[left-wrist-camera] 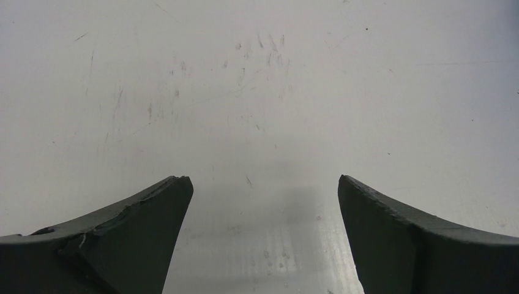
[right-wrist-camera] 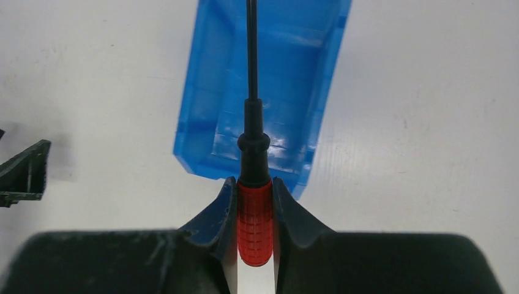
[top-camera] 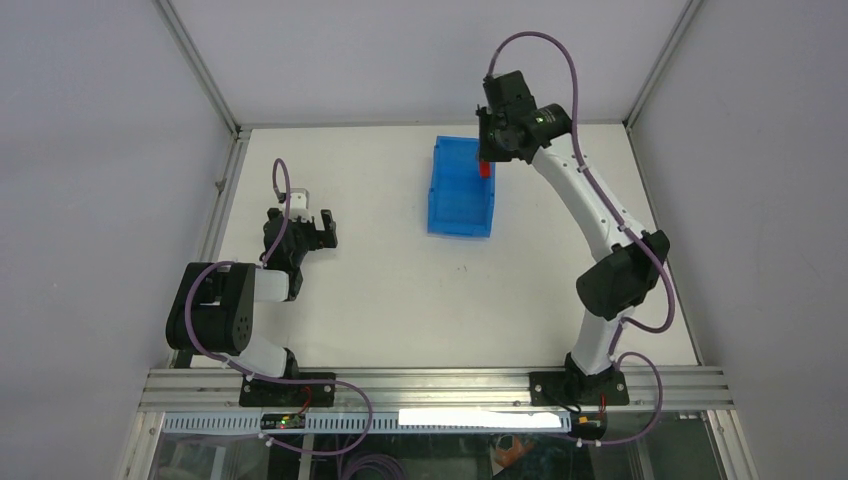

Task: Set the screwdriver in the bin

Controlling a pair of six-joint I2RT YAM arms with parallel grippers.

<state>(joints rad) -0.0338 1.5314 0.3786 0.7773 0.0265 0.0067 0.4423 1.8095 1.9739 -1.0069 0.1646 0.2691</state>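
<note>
– Two arms at the table (top-camera: 400, 300); what is each end effector doing?
– The right end effector (right-wrist-camera: 254, 191) is pinching the screwdriver (right-wrist-camera: 254, 228) by its red handle, a finger pressed against each side; the thin black shaft points away from it, out over the blue bin (right-wrist-camera: 205, 98).
– And where is that in the scene?
– Held in the air over the far right corner of the bin; the bin sits on the table, far of centre.
– The left one?
– The left end effector (left-wrist-camera: 263, 184) is spread wide over bare table; it hangs at the left side, well apart from the bin.
</note>
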